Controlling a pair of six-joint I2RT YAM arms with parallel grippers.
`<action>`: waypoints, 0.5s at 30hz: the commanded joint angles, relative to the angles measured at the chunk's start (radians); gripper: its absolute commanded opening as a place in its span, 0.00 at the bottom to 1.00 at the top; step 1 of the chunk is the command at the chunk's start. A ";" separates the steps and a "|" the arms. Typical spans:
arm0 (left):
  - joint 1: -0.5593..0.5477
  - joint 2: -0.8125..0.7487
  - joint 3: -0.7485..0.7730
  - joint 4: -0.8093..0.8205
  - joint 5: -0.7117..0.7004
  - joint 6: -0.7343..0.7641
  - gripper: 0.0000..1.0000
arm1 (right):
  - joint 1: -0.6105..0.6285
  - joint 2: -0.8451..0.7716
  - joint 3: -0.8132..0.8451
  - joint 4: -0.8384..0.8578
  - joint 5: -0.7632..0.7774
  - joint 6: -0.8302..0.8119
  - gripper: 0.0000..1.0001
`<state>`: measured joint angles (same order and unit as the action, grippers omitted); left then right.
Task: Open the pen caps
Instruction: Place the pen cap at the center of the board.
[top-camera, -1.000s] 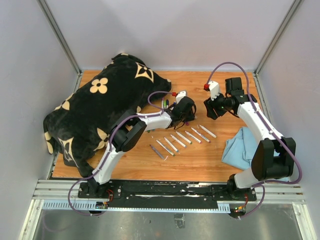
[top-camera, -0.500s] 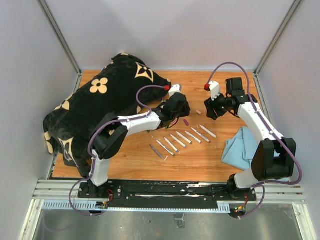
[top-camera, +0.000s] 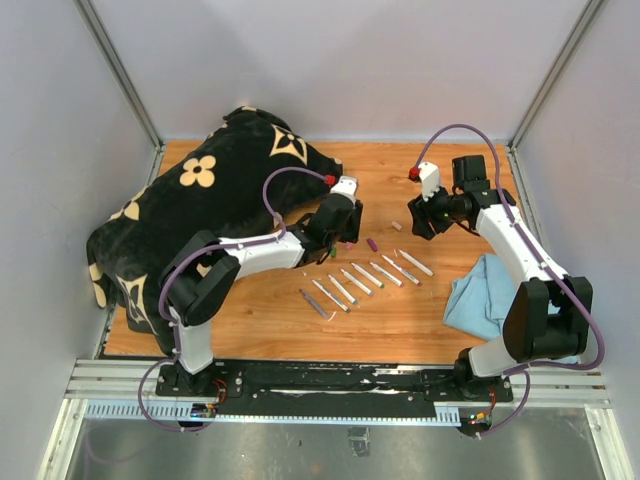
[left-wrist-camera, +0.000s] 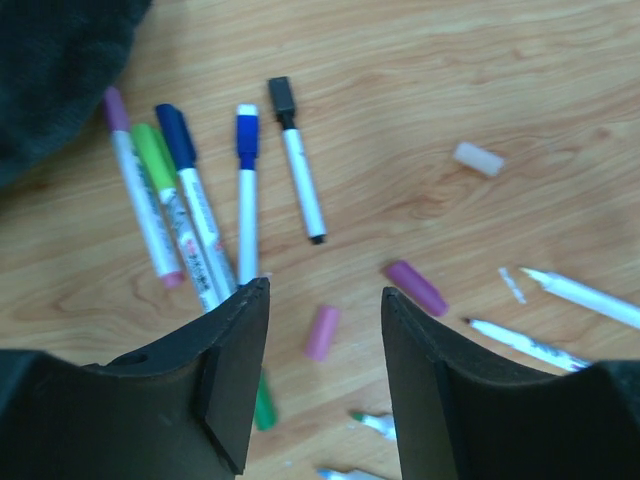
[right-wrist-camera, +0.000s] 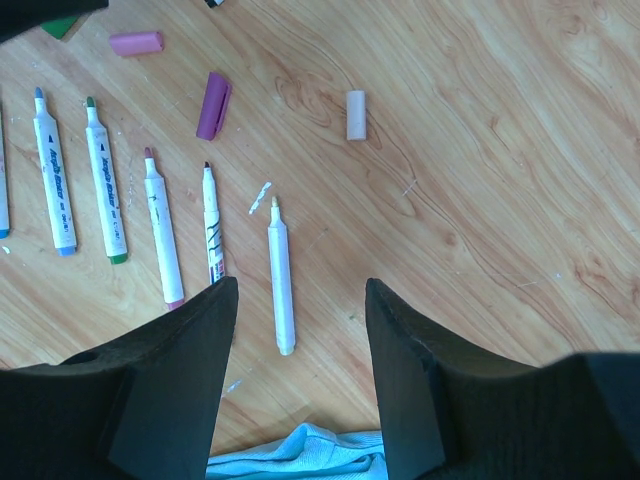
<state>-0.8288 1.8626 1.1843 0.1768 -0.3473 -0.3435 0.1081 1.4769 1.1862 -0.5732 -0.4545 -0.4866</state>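
We see the left claw (left-wrist-camera: 325, 292) and right claw (right-wrist-camera: 300, 287) both apart and empty above the desk (left-wrist-camera: 420, 60). Five pen caps (left-wrist-camera: 247, 135) sit on markers (left-wrist-camera: 300, 190), upper left in the left wrist view; four loose caps (left-wrist-camera: 322, 332) lie nearby.

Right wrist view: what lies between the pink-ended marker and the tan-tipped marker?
One uncapped black-tipped marker, roughly parallel to the pink-ended marker and the tan-tipped marker, touching neither, seen in the right wrist view.

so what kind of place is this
Probably a robot test cell: a wooden table boxed in by plain grey walls, the left arm and right arm bolted to a metal rail at its edge.
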 joint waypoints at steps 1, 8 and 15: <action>0.064 -0.037 -0.024 -0.011 0.057 0.137 0.54 | -0.016 -0.018 -0.014 0.001 -0.028 0.010 0.55; 0.161 -0.009 0.003 -0.069 0.140 0.182 0.61 | -0.016 -0.012 -0.014 0.001 -0.030 0.010 0.55; 0.221 0.092 0.126 -0.192 0.127 0.215 0.49 | -0.015 -0.010 -0.015 0.000 -0.033 0.010 0.55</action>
<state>-0.6289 1.8977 1.2350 0.0597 -0.2321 -0.1719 0.1081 1.4769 1.1858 -0.5732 -0.4690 -0.4866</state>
